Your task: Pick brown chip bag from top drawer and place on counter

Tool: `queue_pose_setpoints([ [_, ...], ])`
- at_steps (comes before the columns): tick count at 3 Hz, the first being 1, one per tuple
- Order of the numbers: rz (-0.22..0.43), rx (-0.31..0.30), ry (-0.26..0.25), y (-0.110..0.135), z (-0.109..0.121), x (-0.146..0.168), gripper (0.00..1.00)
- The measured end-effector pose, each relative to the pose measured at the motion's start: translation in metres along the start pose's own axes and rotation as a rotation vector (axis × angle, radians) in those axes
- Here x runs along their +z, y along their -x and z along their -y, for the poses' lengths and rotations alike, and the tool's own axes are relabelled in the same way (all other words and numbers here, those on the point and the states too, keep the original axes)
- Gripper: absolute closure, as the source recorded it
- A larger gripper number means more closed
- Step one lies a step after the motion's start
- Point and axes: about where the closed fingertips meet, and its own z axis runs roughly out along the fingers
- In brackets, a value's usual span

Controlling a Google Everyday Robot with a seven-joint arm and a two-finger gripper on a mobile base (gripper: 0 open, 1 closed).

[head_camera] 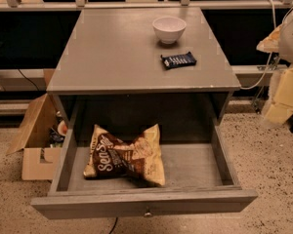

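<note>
You're working in dim, warm light that falls from overhead. The desk (112, 52) top is evenly lit, with a faint sheen toward its far edge and a pale line along its front edge. Under that front edge, the recess behind the top drawer (195, 168) sinks into deep shadow. The brown chip bag (124, 155) throws a dark shadow at its near right corner. Beyond the desk's far edge the background goes nearly black. Past its right edge, pale shapes (283, 96) look blurred and overbright. Your tool is at the right edge of the view.
</note>
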Motion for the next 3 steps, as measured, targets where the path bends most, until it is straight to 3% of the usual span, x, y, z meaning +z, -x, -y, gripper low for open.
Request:
queue_pose_setpoints([
  [1, 0.0, 0.0, 0.0, 0.0, 0.0, 0.0, 0.0],
  [2, 0.052, 0.008, 0.015, 0.024, -0.002, 0.024, 0.0],
  [3, 0.152, 0.01, 0.061, 0.074, -0.013, 0.069, 0.0],
])
